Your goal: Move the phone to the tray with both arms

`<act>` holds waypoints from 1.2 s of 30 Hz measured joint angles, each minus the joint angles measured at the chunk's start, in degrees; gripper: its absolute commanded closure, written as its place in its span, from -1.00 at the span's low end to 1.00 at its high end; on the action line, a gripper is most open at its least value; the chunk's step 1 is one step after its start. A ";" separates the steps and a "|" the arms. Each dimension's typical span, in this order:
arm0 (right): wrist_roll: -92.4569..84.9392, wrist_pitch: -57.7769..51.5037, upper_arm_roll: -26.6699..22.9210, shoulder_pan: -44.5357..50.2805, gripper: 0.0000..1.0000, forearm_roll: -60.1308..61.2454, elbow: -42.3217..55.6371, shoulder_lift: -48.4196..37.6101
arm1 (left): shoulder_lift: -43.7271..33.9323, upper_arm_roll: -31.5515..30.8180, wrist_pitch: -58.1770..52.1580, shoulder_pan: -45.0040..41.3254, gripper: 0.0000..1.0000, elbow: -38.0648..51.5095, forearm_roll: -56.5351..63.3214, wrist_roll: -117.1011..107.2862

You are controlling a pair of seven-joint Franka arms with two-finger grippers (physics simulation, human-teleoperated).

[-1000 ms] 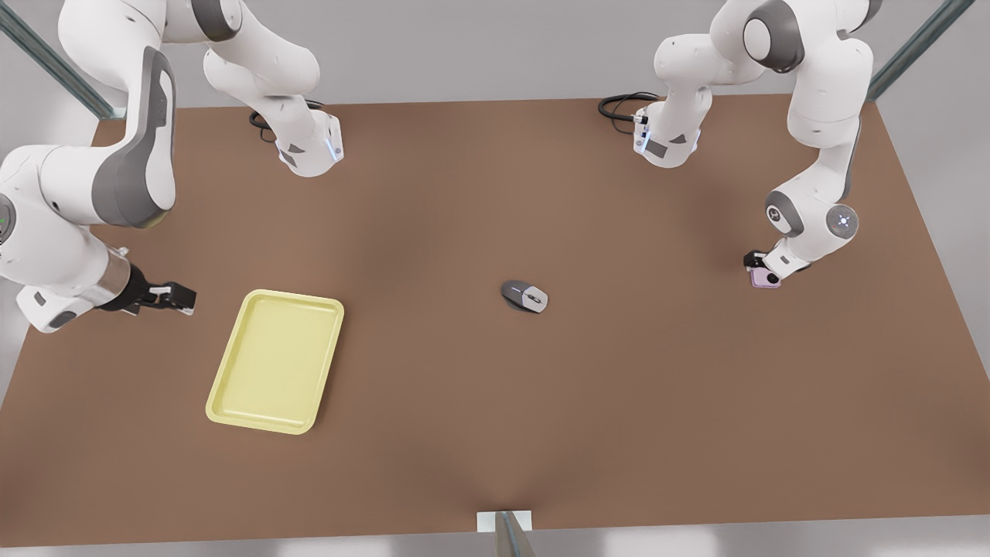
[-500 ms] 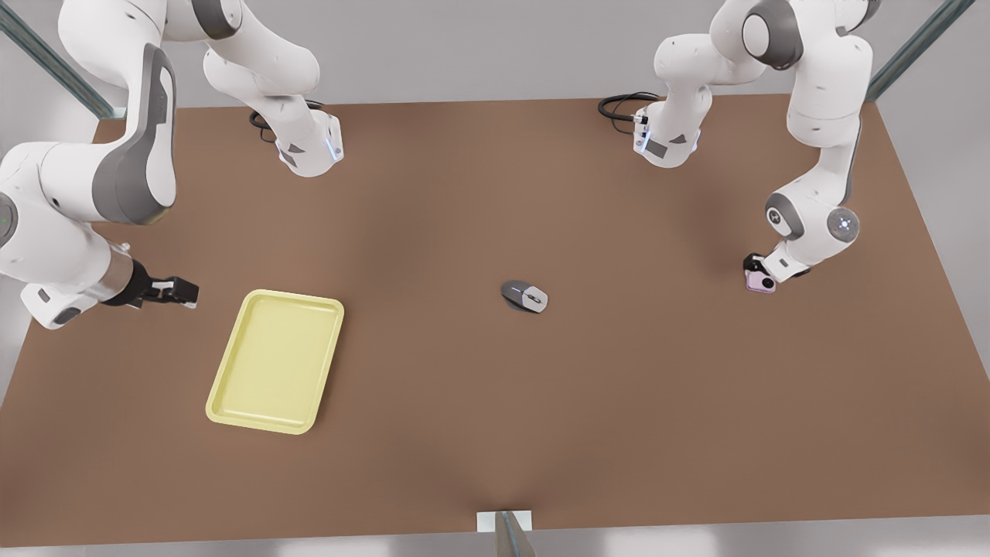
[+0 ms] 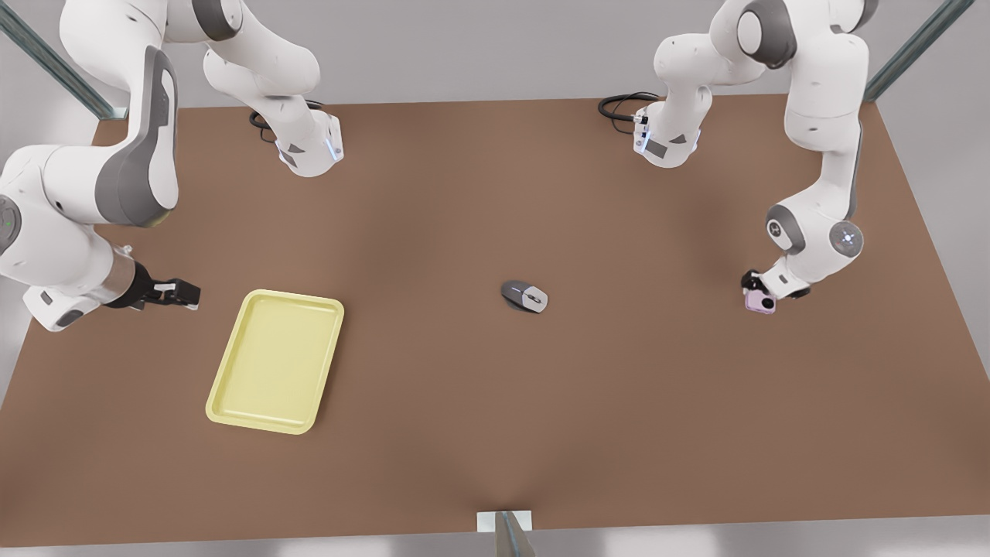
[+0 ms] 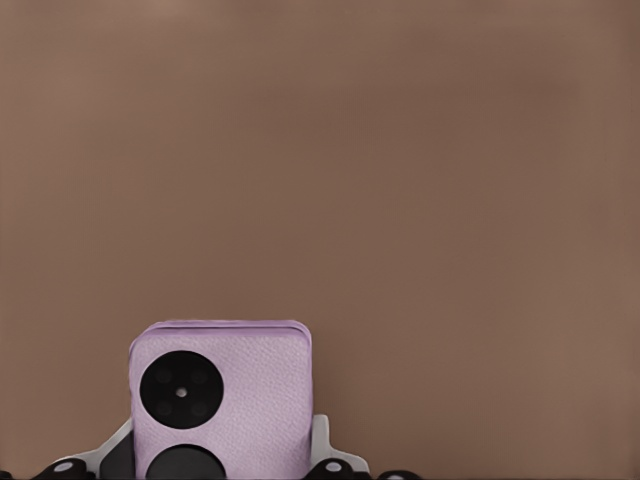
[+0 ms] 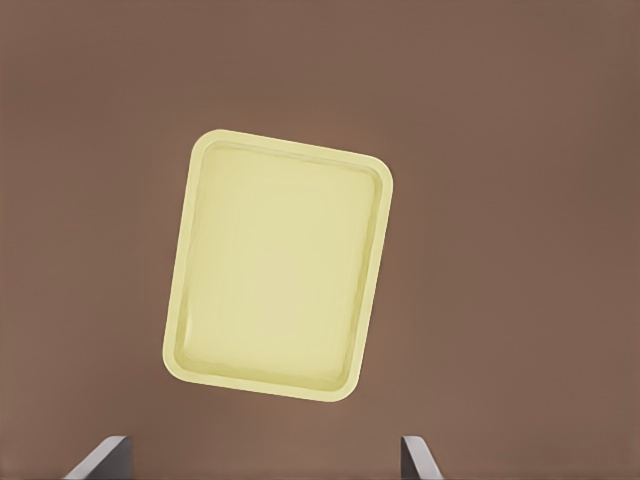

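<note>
While the phone [image 3: 759,303] sits pinched in the left gripper [image 3: 754,292] at the front view's right, the right gripper [image 3: 179,294] waits with fingers spread beside the tray [image 3: 232,363]; mouse [image 3: 525,296] mid-tabletop [image 3: 495,418].

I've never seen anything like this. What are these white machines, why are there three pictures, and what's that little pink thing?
These are two jointed robot arms over a brown table. The wide picture comes from a camera looking down on the scene; the other two come from cameras on each arm's wrist. The left hand, on the front view's right, grips the pink phone, seen up close from its own wrist. The right hand, fingers open, waits beside the yellow tray, which its wrist camera looks down on. A grey computer mouse lies mid-table. The phone is meant to end up in the tray.
</note>
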 measured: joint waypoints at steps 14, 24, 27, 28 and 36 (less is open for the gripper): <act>0.28 0.15 0.43 0.68 -1.00 1.16 1.48 0.61 | 20.51 -8.72 -27.18 -37.55 -0.58 53.16 -1.00 -26.84; 0.30 0.33 0.48 0.44 -1.00 0.85 2.01 0.94 | 41.87 -15.90 -26.29 -42.84 -0.58 78.31 0.43 -57.77; 0.24 1.14 0.37 0.36 -1.00 0.41 0.30 0.95 | 44.70 -15.89 -22.30 -43.88 -0.60 78.94 2.39 -64.14; 0.24 1.58 0.32 0.49 -1.00 0.32 -0.68 0.75 | 45.43 -15.85 -21.17 -44.28 -0.60 79.03 2.91 -66.03; 0.29 3.15 0.42 0.68 -1.00 0.38 -1.48 0.79 | 45.20 -15.42 -17.38 -44.73 -1.00 79.88 4.22 -77.76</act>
